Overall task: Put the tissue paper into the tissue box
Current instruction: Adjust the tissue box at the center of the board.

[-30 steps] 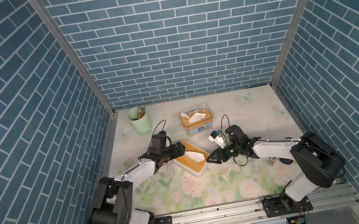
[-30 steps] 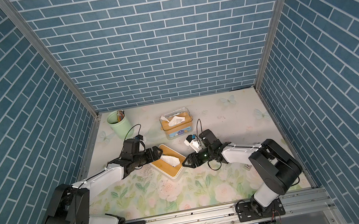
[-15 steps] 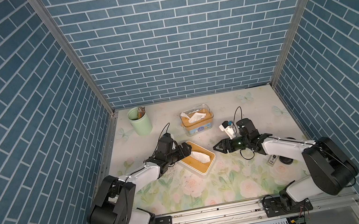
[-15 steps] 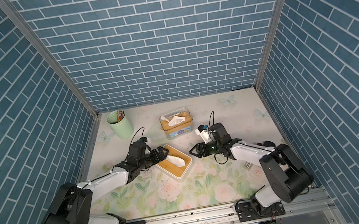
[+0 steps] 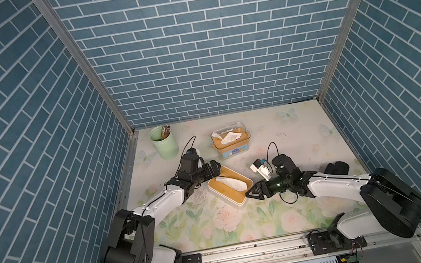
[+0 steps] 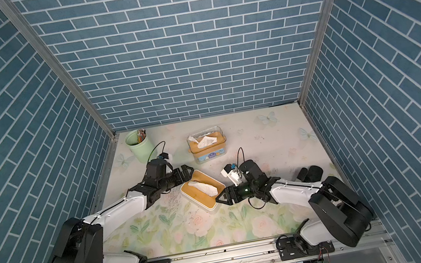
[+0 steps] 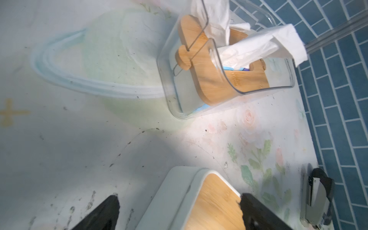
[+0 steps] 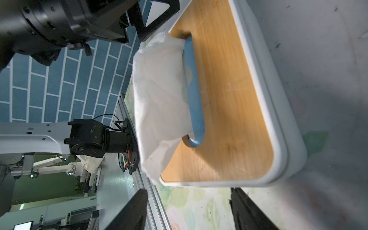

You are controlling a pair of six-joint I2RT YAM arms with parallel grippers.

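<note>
The tissue box (image 5: 227, 193), white with a wooden slotted lid, lies mid-table in both top views. White tissue paper (image 5: 234, 183) sticks out of its slot and lies across the lid. My left gripper (image 5: 217, 169) is open and straddles the box's far left corner; in the left wrist view that corner (image 7: 199, 199) sits between the jaws without being clamped. My right gripper (image 5: 249, 193) is open just off the box's near right end. The right wrist view shows the lid (image 8: 229, 99), the tissue paper (image 8: 159, 99) and empty jaws short of the box's edge.
A clear tissue holder (image 5: 231, 141) with a wooden insert and loose tissue stands behind the box. A green cup of pencils (image 5: 164, 143) is at the back left. A black stapler-like object (image 5: 337, 169) lies on the right. Blue brick walls enclose three sides.
My right gripper drew back from the box half a second ago and has returned to its near right end with jaws wider. The left gripper stayed at the far left corner.
</note>
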